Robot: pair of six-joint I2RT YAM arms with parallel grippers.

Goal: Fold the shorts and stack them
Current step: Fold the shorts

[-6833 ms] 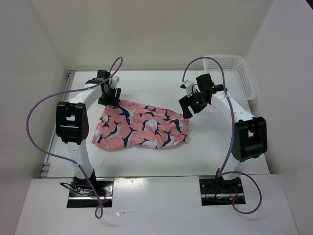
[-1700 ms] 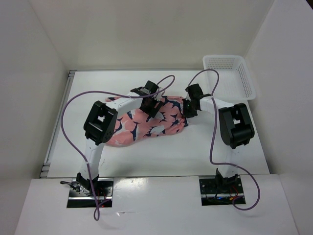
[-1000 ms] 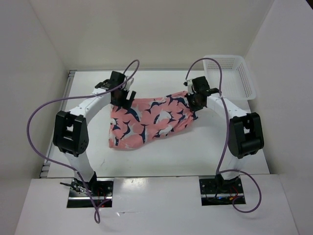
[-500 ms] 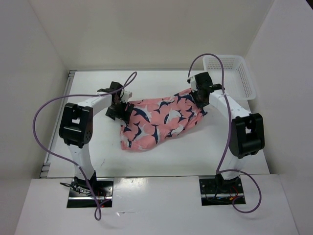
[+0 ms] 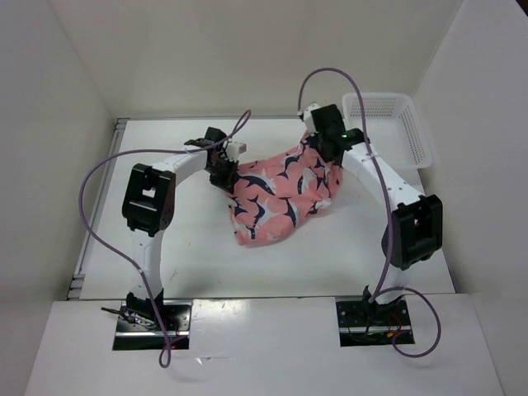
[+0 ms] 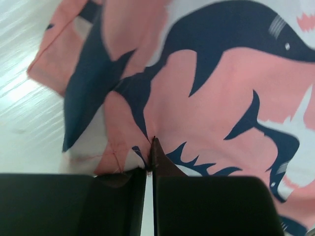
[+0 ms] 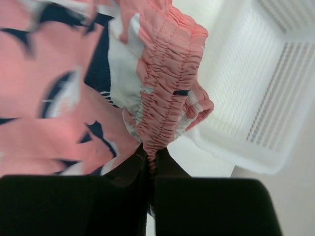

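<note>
The salmon-pink shorts (image 5: 276,194), printed with navy and white shark shapes, hang bunched between both arms at the middle of the table. My left gripper (image 5: 224,171) is shut on their left edge. In the left wrist view its jaws (image 6: 150,147) pinch a fold of the shorts (image 6: 221,113). My right gripper (image 5: 320,142) is shut on the upper right corner. The right wrist view shows its jaws (image 7: 150,156) clamped on the gathered elastic waistband of the shorts (image 7: 165,88). The lower part of the shorts droops toward the table.
A white mesh basket (image 5: 422,147) stands at the back right corner, just right of my right gripper; its wall (image 7: 256,98) fills the right side of the right wrist view. White walls close in the table on three sides. Purple cables loop above both arms.
The left gripper, open a second ago, has shut on the shorts' left edge. Both grippers and the shorts have shifted right, toward the basket, and the cloth has bunched narrower.
</note>
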